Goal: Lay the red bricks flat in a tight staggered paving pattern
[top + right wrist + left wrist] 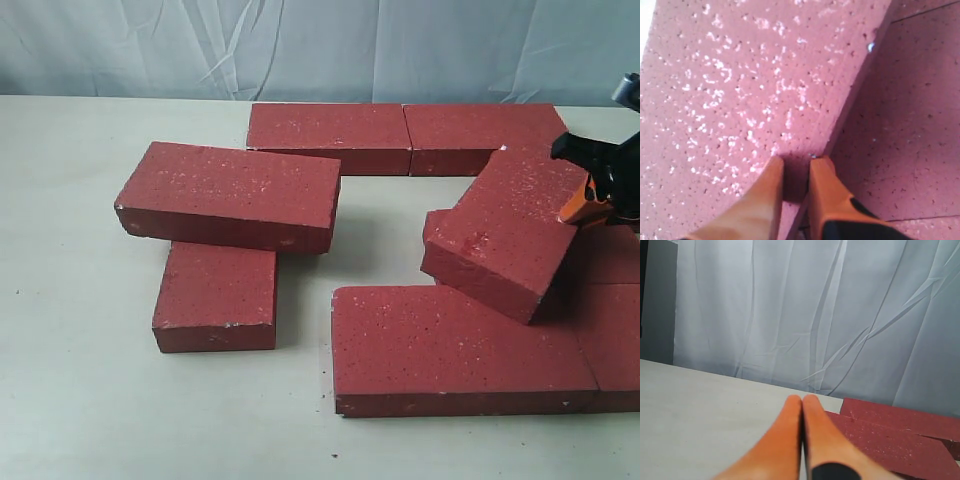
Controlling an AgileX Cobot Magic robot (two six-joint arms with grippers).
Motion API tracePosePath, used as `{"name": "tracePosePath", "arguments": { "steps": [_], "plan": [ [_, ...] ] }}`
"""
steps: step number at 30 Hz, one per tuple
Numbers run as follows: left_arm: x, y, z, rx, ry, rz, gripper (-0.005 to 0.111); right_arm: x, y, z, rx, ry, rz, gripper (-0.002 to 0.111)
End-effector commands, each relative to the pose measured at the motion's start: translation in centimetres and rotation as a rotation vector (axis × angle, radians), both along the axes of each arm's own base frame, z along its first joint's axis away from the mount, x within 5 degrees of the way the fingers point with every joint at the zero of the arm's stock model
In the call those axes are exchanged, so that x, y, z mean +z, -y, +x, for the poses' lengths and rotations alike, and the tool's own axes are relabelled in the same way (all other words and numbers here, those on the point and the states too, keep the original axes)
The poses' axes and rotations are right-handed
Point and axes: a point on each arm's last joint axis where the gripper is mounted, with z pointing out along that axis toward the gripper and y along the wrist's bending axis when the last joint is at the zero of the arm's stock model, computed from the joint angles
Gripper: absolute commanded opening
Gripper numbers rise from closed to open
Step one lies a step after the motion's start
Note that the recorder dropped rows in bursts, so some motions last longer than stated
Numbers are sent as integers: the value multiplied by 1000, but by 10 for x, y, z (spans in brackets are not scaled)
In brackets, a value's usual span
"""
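Observation:
Several dark-red bricks lie on the pale table (70,380). One tilted brick (505,230) leans on the flat ones at the right. My right gripper (590,195) is at its upper right end. In the right wrist view its orange fingers (822,175) straddle the edge of that brick (750,85), closing on it, above a flat brick (910,125). My left gripper (802,399) is shut and empty, hovering over bare table beside two bricks (890,440); it does not show in the exterior view.
Two bricks (328,135) lie end to end at the back. At the left one brick (230,195) lies askew on top of another (215,295). A long brick (460,345) lies flat in front, with more (610,330) beside it. A grey cloth backdrop (300,40) hangs behind.

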Motion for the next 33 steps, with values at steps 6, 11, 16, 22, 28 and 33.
{"name": "tracePosePath", "arguments": {
  "steps": [6,11,16,22,28,33],
  "plan": [
    [2,0,-1,-7,18,1,0,24,1,-8,41,75,-42,-1],
    [2,0,-1,-7,18,1,0,43,-2,-17,52,110,-37,-1],
    [2,0,-1,-7,18,1,0,91,-10,-22,123,201,20,-1],
    [2,0,-1,-7,18,1,0,127,-31,-21,215,289,198,-1],
    [2,0,-1,-7,18,1,0,126,-68,-24,371,281,196,-1],
    [2,0,-1,-7,18,1,0,125,-109,-31,493,278,213,-1]
  ]
}}
